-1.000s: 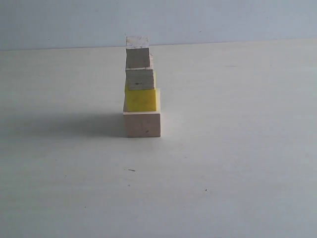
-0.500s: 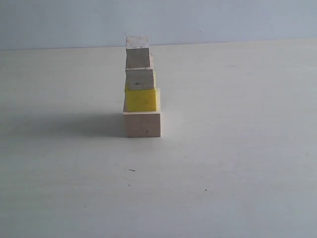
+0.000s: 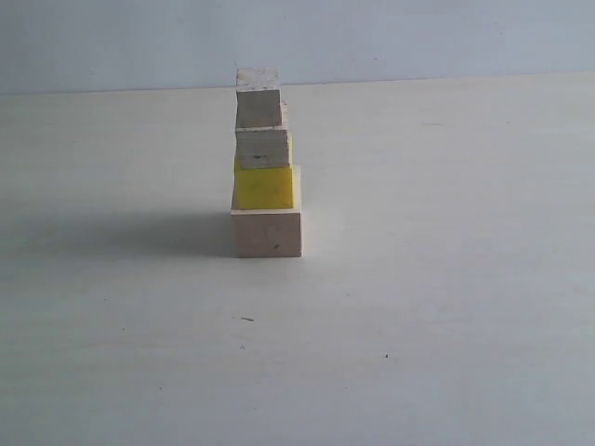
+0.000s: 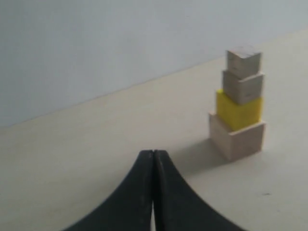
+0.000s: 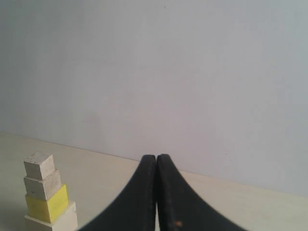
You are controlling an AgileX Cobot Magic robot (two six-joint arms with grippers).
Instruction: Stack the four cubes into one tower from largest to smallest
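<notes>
The tower stands on the pale table (image 3: 446, 279), left of centre in the exterior view. At its base is the large pale wood cube (image 3: 267, 232), with the yellow cube (image 3: 265, 186) on it, then the medium wood cube (image 3: 262, 148) and the small wood cube (image 3: 258, 98) on top. No arm shows in the exterior view. My left gripper (image 4: 153, 153) is shut and empty, well back from the tower (image 4: 238, 108). My right gripper (image 5: 157, 157) is also shut and empty, with the tower (image 5: 48, 197) off to one side of it.
A plain pale wall (image 3: 418, 37) rises behind the table's far edge. The tower casts a shadow (image 3: 121, 232) to its left on the table. A few tiny dark specks (image 3: 246, 319) lie on the table surface in front of the tower.
</notes>
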